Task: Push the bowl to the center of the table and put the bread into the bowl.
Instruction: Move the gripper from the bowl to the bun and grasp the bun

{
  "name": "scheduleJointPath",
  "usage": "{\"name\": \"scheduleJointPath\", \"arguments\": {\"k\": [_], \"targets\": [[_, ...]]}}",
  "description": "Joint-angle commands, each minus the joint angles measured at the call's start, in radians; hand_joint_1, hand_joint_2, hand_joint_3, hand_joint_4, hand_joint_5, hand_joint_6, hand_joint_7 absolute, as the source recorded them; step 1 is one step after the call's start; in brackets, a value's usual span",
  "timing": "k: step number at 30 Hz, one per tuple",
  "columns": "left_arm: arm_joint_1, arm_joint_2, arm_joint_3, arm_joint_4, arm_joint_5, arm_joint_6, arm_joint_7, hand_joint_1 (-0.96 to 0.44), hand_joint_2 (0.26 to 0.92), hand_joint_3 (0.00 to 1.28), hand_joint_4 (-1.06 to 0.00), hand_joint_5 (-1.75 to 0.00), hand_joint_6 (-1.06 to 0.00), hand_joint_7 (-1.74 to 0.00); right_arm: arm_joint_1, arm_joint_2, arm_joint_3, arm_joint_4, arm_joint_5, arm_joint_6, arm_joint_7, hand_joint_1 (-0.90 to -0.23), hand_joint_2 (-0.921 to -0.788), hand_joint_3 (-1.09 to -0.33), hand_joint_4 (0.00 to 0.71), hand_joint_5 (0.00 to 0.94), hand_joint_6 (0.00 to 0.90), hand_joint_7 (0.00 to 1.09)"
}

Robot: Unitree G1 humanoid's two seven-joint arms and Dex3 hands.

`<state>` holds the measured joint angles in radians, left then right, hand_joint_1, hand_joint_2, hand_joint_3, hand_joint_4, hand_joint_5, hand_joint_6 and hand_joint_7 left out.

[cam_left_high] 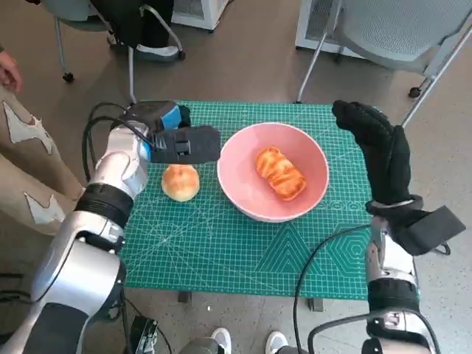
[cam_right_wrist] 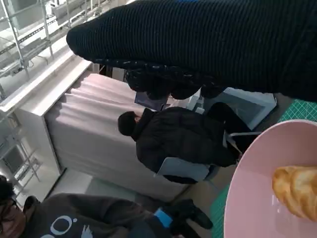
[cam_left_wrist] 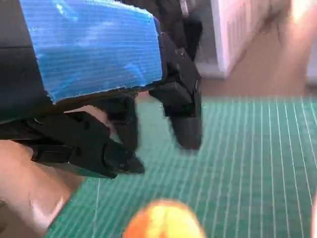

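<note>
bowl [cam_left_high: 273, 173]: pink, sits about mid-mat, a bit toward the far edge. Also shows in the R wrist view [cam_right_wrist: 257, 188].
bread [cam_left_high: 280, 172]: you've got one ridged, golden piece lying inside the bowl, right of its middle. Seen again in the R wrist view [cam_right_wrist: 297, 191].
bun [cam_left_high: 181, 181]: round, on the mat just left of the bowl, not touching it. Blurred orange blob in the L wrist view [cam_left_wrist: 166, 220].
left hand [cam_left_high: 173, 140]: hovers over the mat's far-left part, just above/behind the bun, fingers pointing at the bowl rim. Fingers [cam_left_wrist: 183, 116] apart, nothing in them per the L wrist view. Can't tell if the tips touch the rim.
right hand [cam_left_high: 376, 147]: raised by the mat's right edge, just right of the bowl, fingers stretched toward the far side. Holds nothing; glove [cam_right_wrist: 208, 44] fills the top of its own view.
mat [cam_left_high: 221, 243]: green cutting mat w/ grid, covers the tabletop.
surroundings: person's leg [cam_left_high: 26, 162] at your left edge; seated person in a dark jacket [cam_right_wrist: 183, 141] in the R wrist view; chair [cam_left_high: 398, 33] beyond the table.
</note>
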<state>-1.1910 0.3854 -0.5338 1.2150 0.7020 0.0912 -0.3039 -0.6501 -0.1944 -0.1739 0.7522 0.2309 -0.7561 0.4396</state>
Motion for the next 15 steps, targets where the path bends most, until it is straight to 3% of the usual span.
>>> {"name": "scheduleJointPath", "arguments": {"k": [1, 6, 15], "targets": [[-0.013, 0.001, -0.014, 0.013, -0.006, 0.012, -0.155, -0.48, 0.707, 0.02, -0.06, -0.08, -0.14, -0.11, 0.003, 0.006, 0.004, 0.018, 0.000, 0.004, 0.012, -0.652, -0.921, -0.859, 0.156, 0.000, 0.033, 0.42], [0.013, -0.002, -0.024, -0.005, 0.005, 0.020, -0.155, -0.62, 0.702, 0.01, -0.01, -0.01, -0.10, -0.03, 0.001, 0.010, 0.004, 0.019, 0.002, 0.006, 0.013, -0.653, -0.921, -0.859, 0.156, 0.000, 0.031, 0.43], [0.059, -0.014, -0.034, -0.022, 0.007, 0.028, -0.110, -0.58, 0.696, 0.00, 0.00, 0.00, -0.09, -0.01, 0.001, 0.012, 0.001, 0.022, 0.007, 0.008, 0.018, -0.654, -0.921, -0.859, 0.156, 0.000, 0.028, 0.43]]}}
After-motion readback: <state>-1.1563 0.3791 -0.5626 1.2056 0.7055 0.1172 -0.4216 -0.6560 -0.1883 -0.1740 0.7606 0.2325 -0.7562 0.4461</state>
